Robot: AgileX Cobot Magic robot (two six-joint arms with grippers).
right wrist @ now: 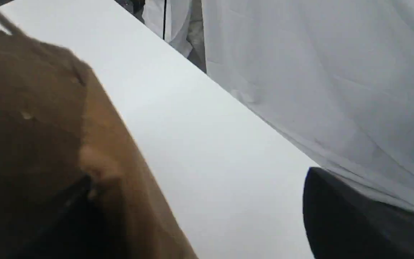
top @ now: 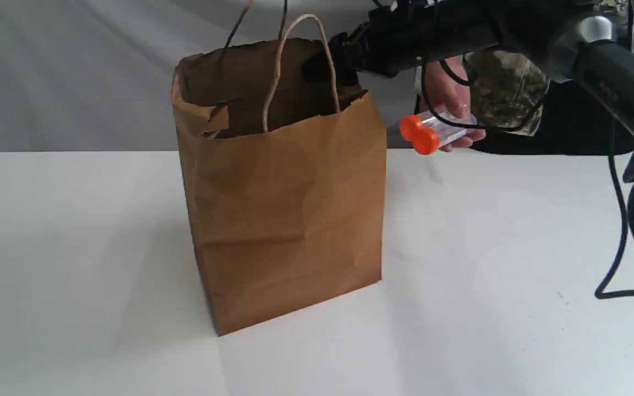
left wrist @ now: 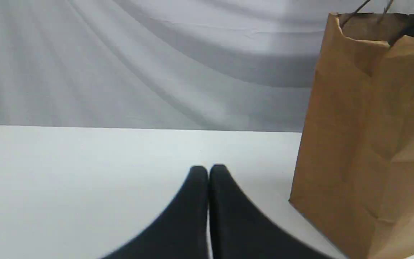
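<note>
A brown paper bag (top: 284, 220) with twine handles stands upright and open on the white table (top: 515, 247). My right gripper (top: 322, 65) reaches in from the right at the bag's far upper rim. In the right wrist view the right gripper (right wrist: 198, 176) is open: one dark finger (right wrist: 340, 216) is outside the bag (right wrist: 49, 144), the other looks to be inside it, with the bag's wall between them. My left gripper (left wrist: 208, 172) is shut and empty, low over the table beside the bag (left wrist: 368, 144).
Behind the right arm a person's hand (top: 449, 93) holds two clear tubes with orange caps (top: 420, 133) above the table's far edge. A black cable (top: 619, 242) hangs from the right arm. Grey cloth (top: 75, 66) forms the backdrop.
</note>
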